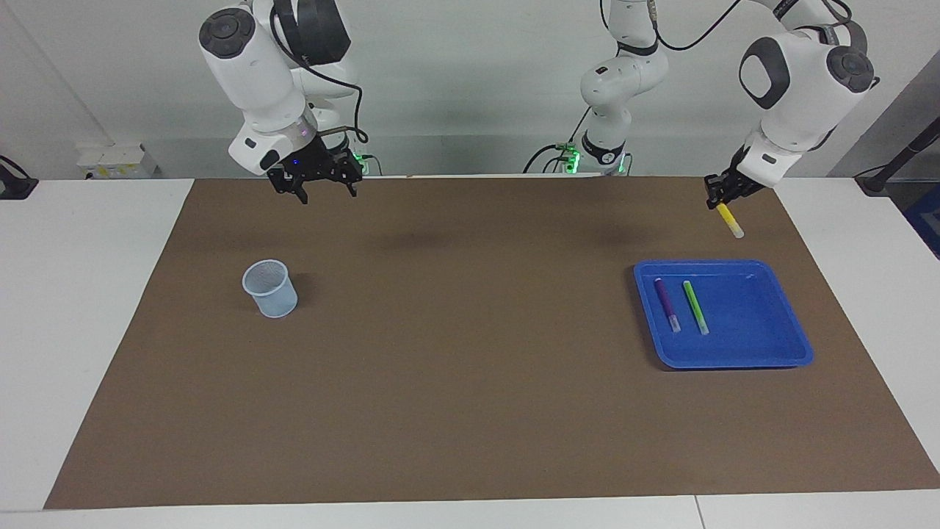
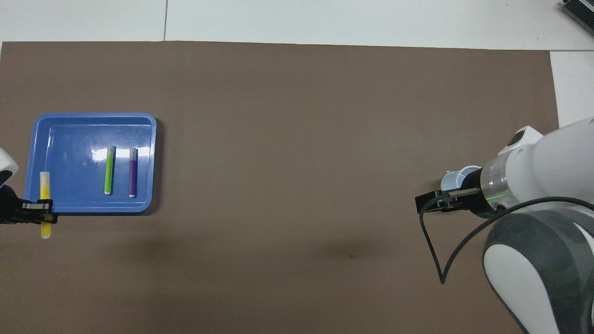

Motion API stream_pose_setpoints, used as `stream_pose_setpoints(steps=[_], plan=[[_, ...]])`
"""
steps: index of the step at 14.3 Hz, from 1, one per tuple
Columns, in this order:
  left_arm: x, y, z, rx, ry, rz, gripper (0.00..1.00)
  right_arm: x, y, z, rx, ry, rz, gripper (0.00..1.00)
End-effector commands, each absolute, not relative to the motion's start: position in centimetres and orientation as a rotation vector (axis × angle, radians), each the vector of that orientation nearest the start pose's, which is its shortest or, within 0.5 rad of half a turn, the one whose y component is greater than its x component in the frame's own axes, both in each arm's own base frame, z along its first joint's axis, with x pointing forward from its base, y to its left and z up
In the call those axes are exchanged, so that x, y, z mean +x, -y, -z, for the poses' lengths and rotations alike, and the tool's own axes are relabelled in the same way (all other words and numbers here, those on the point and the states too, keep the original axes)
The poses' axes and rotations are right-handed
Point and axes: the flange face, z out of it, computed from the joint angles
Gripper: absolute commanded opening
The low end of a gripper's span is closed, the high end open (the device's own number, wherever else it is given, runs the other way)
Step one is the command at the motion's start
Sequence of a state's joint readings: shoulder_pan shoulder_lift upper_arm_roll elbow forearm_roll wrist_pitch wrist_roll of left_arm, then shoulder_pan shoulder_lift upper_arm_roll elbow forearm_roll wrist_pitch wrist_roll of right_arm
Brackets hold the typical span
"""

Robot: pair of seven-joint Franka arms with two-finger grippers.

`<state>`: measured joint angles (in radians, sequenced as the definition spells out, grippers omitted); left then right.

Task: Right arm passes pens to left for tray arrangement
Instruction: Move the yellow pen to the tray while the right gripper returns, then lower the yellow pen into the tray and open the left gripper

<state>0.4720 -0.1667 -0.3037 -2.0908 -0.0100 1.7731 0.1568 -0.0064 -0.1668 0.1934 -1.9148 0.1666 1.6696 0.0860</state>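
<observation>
Tray (image 1: 797, 353) sits at the facing view's lower right, purple pen (image 1: 667, 304) and green pen (image 1: 695, 307) side by side inside it. Left gripper (image 1: 716, 200), above the tray in that frame, is clamped on the yellow pen (image 1: 730, 220), which slants down toward the tray (its free end lowest). Right gripper (image 1: 317, 181) waits at upper left with its claws spread, above the mesh cup (image 1: 271, 289).

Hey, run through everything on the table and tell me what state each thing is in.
Yellow pen: held by left hand, in the air.
Purple pen: lying in blue tray.
Green pen: lying in tray beside purple.
Mesh cup: upright.
Right hand: open, holding nothing, waiting.
</observation>
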Motion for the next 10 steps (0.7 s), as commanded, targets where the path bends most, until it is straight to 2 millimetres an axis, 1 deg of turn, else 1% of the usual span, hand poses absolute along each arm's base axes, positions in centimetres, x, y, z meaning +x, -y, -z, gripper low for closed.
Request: stream_pose_setpoints(steps=[1,4,5,7,10], plan=[[50.3,-9.4,-45.5,-3.108,0.000,-0.235,0.00,50.1,-10.4,-57.4,-3.048,0.140,-0.121,1.00],[51.6,-10.5,-43.1,-3.101,-0.009,-0.209,0.00,51.7,-9.7,-58.5,-3.117,0.197,-0.107,1.00],[52.0,-10.6,-42.2,-3.103,-0.014,-0.202,0.00,52.4,-9.6,-58.6,-3.116,0.203,-0.104,1.00],[52.8,-11.0,-40.6,-3.113,-0.013,-0.180,0.00,53.2,-9.8,-58.9,-3.134,0.224,-0.088,1.00],[53.9,-11.4,-38.3,-3.130,-0.013,-0.156,0.00,54.6,-9.7,-59.1,-3.149,0.233,-0.099,1.00]])
